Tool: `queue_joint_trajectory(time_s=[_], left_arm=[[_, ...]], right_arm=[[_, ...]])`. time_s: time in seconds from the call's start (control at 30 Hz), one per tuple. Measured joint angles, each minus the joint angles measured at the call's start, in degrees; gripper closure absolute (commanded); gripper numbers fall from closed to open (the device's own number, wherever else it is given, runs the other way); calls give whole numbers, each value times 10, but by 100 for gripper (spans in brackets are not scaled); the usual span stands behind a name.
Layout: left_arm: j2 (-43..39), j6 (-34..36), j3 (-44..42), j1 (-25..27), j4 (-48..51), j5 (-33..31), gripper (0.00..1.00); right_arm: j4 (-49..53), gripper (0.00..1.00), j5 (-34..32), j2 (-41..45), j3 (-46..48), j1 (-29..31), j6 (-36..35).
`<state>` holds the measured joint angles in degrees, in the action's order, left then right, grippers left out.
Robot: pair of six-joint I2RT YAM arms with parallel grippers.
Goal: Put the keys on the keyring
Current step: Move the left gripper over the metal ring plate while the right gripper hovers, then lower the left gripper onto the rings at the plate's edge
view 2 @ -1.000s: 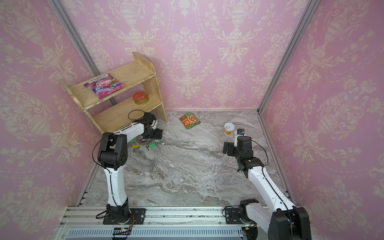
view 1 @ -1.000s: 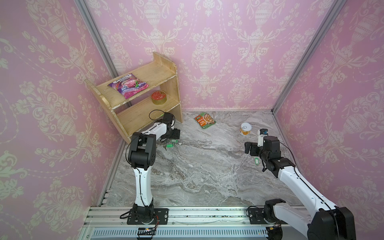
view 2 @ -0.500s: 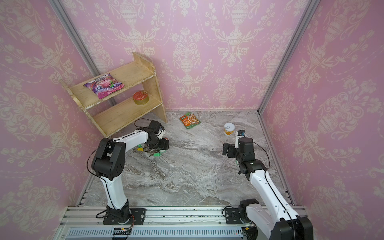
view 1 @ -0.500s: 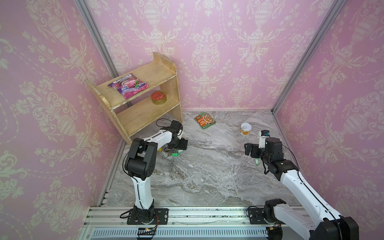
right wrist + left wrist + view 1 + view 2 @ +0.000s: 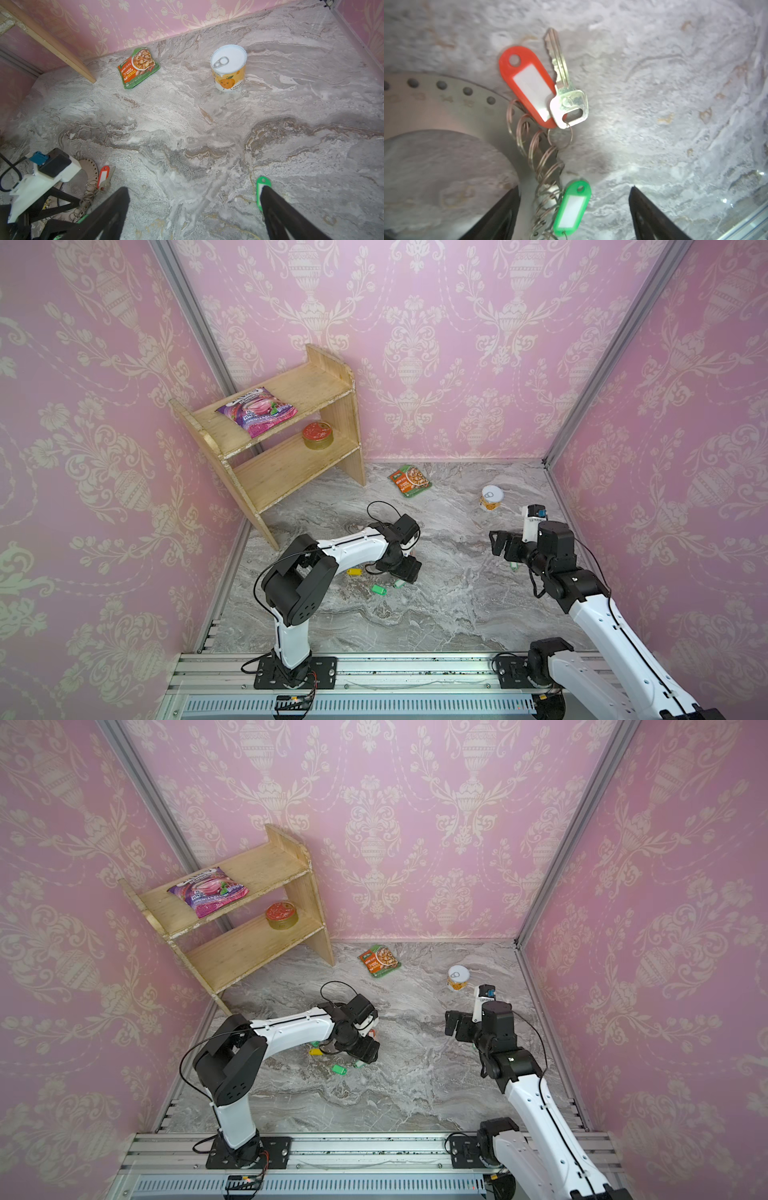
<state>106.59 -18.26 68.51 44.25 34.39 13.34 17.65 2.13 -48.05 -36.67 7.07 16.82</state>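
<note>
At 3 o'clock on the counter (image 5: 449, 605), the right jaws stand wide open and empty, and in a top view a lone green key (image 5: 514, 565) lies flat at about 5 o'clock of them. The right wrist view shows it just beside one finger (image 5: 276, 205) (which hides its near end). Its long axis runs along that finger, not across the gap, so the jaws stand to one side of it, not astride. The keyring (image 5: 446, 108) lies well apart toward 9 o'clock, mostly hidden under the left arm. The left jaws are down around its rim, dragging it along, open and holding nothing, with a red key (image 5: 527, 87) beside them. Whether that key is hooked on, I cannot tell. By my judgement the right arm is much the nearer to the lone key. It would need to shift sideways until the jaws straddle the key's narrow width.
</note>
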Motion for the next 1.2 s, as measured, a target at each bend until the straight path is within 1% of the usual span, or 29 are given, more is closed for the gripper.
queue_joint_trajectory(time_s=[0.13,0.23,0.33,0.43,0.57,0.63,0.73,0.8,0.93,1.03,1.2], left_arm=[[5,-30,10,40,0,46,15],[9,-46,19,58,0,74,13],[9,-51,28,62,1,83,13],[-11,-55,31,57,3,71,12],[-79,-78,22,44,4,14,5],[-127,-98,6,34,5,-31,1],[-186,-123,-27,27,5,-107,1],[-208,-138,-51,27,10,-156,1],[-210,-151,-96,27,18,-228,1],[-209,-153,-126,27,10,-249,1],[-202,-153,-151,27,-41,-249,2]], right_arm=[[10,0,8,0,0,2,8],[12,0,14,-2,0,2,14],[12,0,21,-8,0,2,15],[12,0,26,-18,0,6,15],[13,0,33,-33,-1,10,15],[14,0,35,-40,-4,13,15],[11,0,35,-49,-10,21,15],[11,0,35,-53,-11,27,15],[9,0,35,-61,-14,38,15],[6,0,35,-67,-17,46,15],[7,0,35,-75,-24,59,15]])
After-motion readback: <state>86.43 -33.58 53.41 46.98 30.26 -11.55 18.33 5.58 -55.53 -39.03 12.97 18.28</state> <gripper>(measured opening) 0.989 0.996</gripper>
